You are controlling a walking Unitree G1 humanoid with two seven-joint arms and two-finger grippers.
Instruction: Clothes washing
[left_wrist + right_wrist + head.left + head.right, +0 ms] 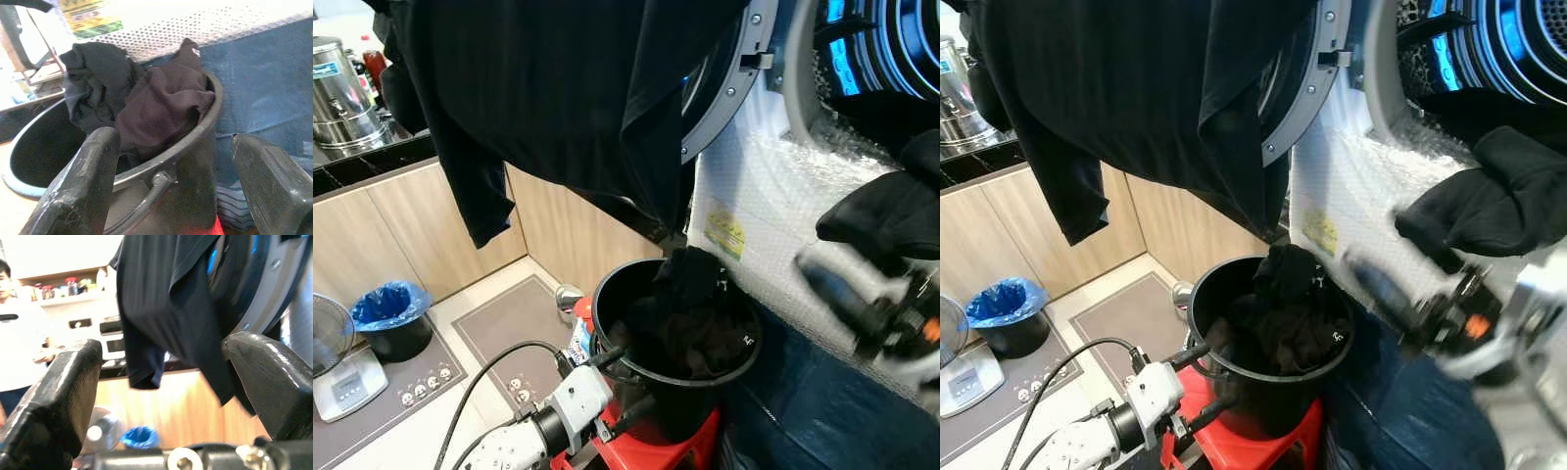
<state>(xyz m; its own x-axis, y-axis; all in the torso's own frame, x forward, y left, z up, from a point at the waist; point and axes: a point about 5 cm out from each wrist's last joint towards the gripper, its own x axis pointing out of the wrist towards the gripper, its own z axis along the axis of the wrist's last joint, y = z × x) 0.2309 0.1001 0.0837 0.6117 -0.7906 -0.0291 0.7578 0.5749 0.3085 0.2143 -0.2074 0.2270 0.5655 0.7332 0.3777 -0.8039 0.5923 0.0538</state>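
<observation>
A black bucket (pixel 607 304) stands on a red stool (pixel 700 436), holding dark clothes (pixel 690 328) heaped to its rim. My left gripper (pixel 625 384) is open at the bucket's near wall, with the rim between its fingers (pixel 88 166) in the left wrist view. A large black garment (pixel 568 98) hangs over the open washer door (pixel 729 83). Another black garment (pixel 1498 196) lies at the mouth of the drum (pixel 1518 49). Just below it, blurred, my right gripper (pixel 1366 279) is open with nothing between its fingers (pixel 58 387).
A blue-bagged bin (pixel 389 315), a small fan and a scale (pixel 347 387) stand on the floor mats at left. A steel urn (pixel 337 93) sits on the counter. Blue cloth (pixel 822 392) lies below the washer. A person (pixel 14 333) stands beyond, seen in the right wrist view.
</observation>
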